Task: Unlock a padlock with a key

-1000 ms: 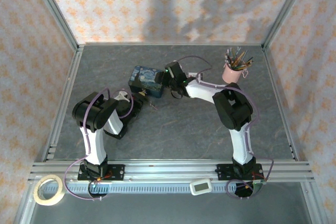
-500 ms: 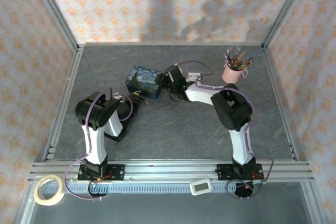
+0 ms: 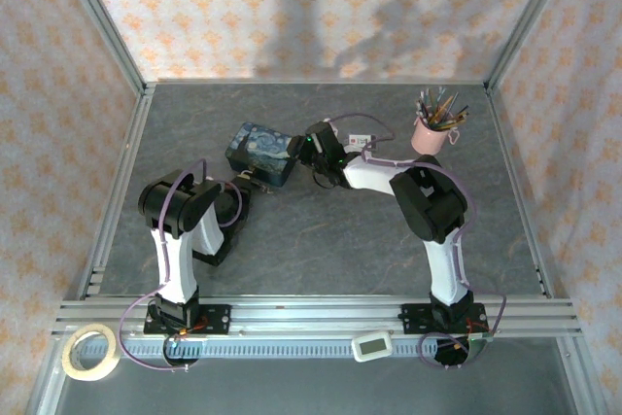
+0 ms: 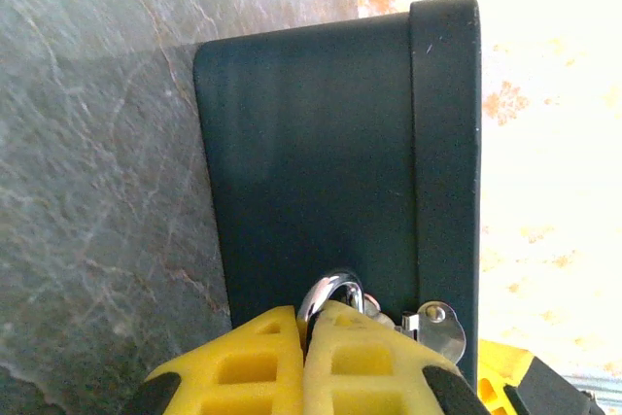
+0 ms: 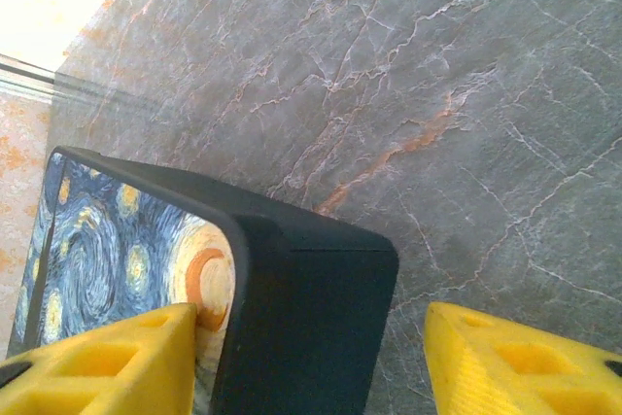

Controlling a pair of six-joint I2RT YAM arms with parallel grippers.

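- The left arm is folded tight at the elbow. The left claw (image 4: 303, 326) is pinched shut on the padlock (image 4: 332, 279), at 6 o'clock of the blue tin (image 3: 259, 151).
- The right arm reaches out low. The right claw (image 5: 311, 329) gapes wide around the tin's corner, at its 3 o'clock.

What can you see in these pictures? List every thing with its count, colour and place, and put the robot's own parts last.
tin: one, blue lid with yellow swirls, dark sides; mid-table, between the two arms.
padlock: one, silvery shackle showing, body hidden; between the left fingers, against the tin's dark side.
cup: one, pink, holding pencils or brushes; far right of the table.
tape roll: one, pale yellow; near left corner, in front of the rail.
device: one, small, white; at the near rail by the right arm's base.
table: one, dark grey, marbled.
left gripper: one, yellow fingers shut on the padlock.
right gripper: one, yellow fingers open, straddling a corner of the tin.
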